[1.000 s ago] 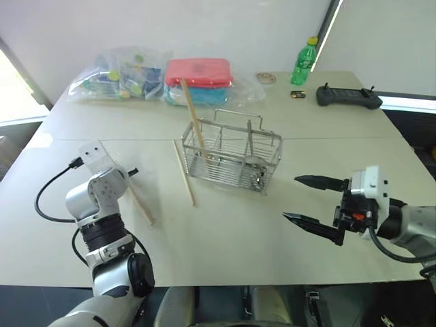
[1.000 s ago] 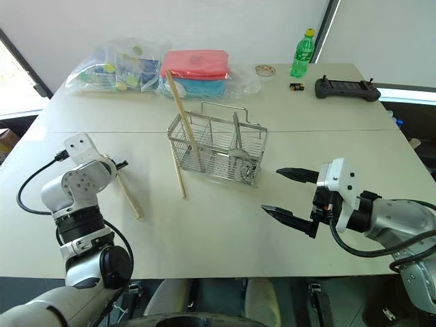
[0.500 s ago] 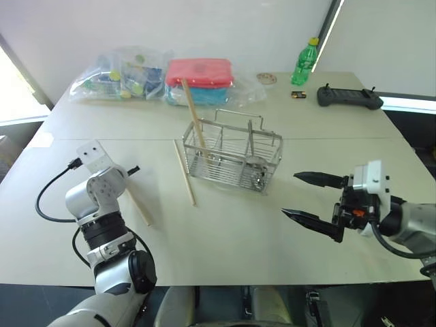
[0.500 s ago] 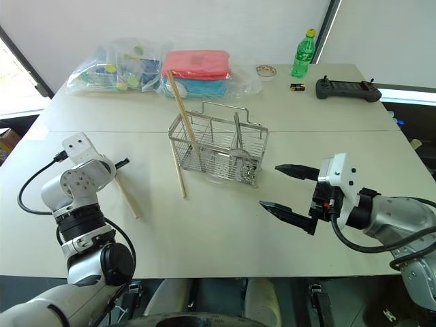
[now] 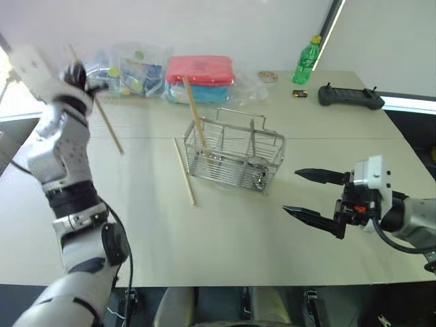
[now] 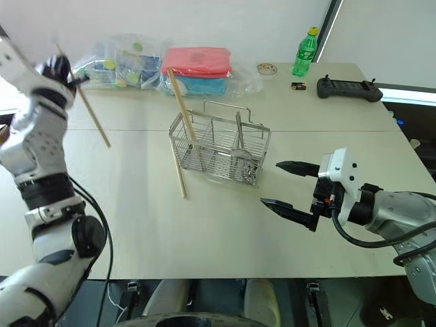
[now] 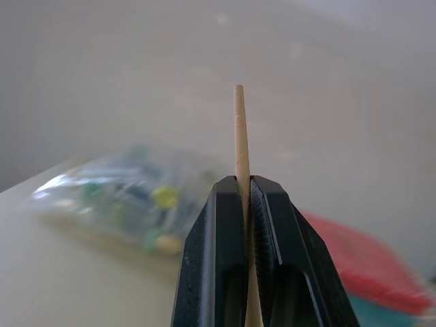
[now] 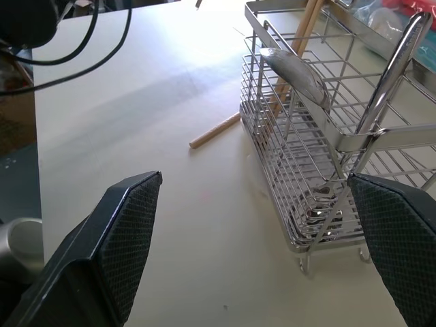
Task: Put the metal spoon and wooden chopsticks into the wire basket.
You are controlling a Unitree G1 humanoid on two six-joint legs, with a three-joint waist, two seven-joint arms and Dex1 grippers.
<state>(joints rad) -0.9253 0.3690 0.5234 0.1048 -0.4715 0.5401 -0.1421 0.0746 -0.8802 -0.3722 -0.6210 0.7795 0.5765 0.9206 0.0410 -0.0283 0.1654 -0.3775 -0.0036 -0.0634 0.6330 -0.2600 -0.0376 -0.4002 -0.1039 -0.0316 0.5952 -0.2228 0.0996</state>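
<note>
The wire basket (image 5: 235, 155) stands mid-table. One of the wooden chopsticks (image 5: 194, 116) leans upright in its left end, and the metal spoon (image 8: 294, 73) stands in a compartment further right. Another chopstick (image 5: 184, 172) lies flat on the table just left of the basket. My left gripper (image 7: 244, 180) is raised high at the far left, well away from the basket, shut on a third chopstick (image 5: 109, 126) that slants down from it in the air. My right gripper (image 5: 293, 191) hovers open to the right of the basket, empty, pointing toward it.
Along the table's far edge lie clear bags of small items (image 5: 126, 68), a red and blue stack in plastic (image 5: 199, 76), a green bottle (image 5: 304, 61), a small dark object (image 5: 298, 94) and a black controller (image 5: 349, 97). The table's front edge is close below my right gripper.
My left arm has swung up from the table surface, lifting the chopstick it gripped into the air at the upper left. The right gripper has stayed where it was, open.
</note>
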